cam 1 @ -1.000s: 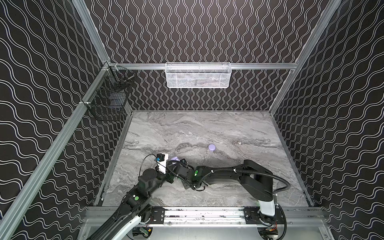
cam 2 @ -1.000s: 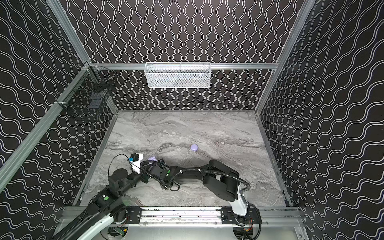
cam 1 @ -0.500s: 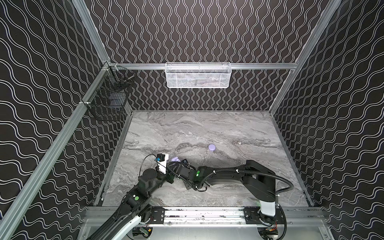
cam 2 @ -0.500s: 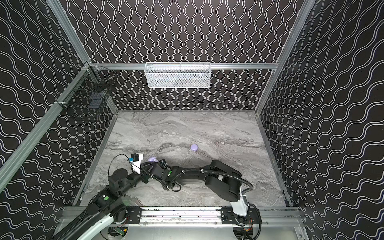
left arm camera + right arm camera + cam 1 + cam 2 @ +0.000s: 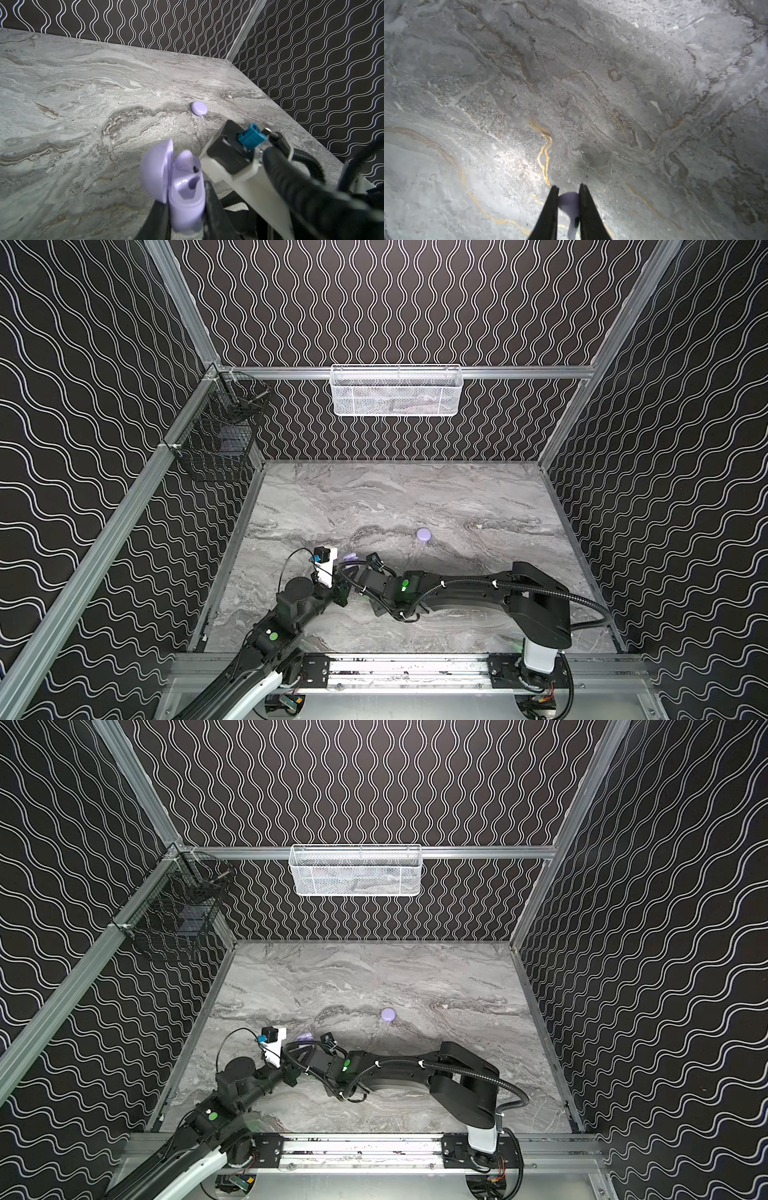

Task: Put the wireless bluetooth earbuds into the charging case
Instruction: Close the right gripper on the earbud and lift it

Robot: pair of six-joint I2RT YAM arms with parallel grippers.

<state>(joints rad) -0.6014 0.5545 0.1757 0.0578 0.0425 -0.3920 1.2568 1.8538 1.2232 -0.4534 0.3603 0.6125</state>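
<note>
Earbud [image 5: 569, 204] in pale lavender, pinched between the two black fingers [image 5: 551, 207] of the right gripper [image 5: 568, 187], jaws drawn almost together with only that small body between them; rounded head toward the fingertips, stem running back toward the palm, all blurred by closeness. Grey marble tabletop [image 5: 591, 93] filling the view beyond. Left gripper [image 5: 185, 197] clamped narrow on the base of the lavender charging case [image 5: 187, 201], one finger on each side, lid [image 5: 154, 170] swung open on its hinge. Inside, what looks like a second earbud [image 5: 185, 159] seated in one socket, the neighbouring socket [image 5: 193, 182] bare. Just beside the charging case in the left wrist view, the right arm's wrist camera [image 5: 228, 149] on its white mount, blue plug [image 5: 251, 136] at the back. In both top views, charging case [image 5: 350, 559] [image 5: 305, 1037] at the near left part of the table, right arm [image 5: 457, 593] [image 5: 399, 1073] stretched low across from the right to meet the left arm [image 5: 299, 605] [image 5: 245, 1085] there; fingertips too small to make out from above. Farther back, near the middle of the marble, a second case [image 5: 424, 534] [image 5: 388, 1014] [image 5: 199, 108], round, lavender, shut, lying alone and well apart from both grippers. White mesh basket [image 5: 397, 389] on the back rail, black wire basket [image 5: 220, 435] on the left rail, contents not to be made out.
</note>
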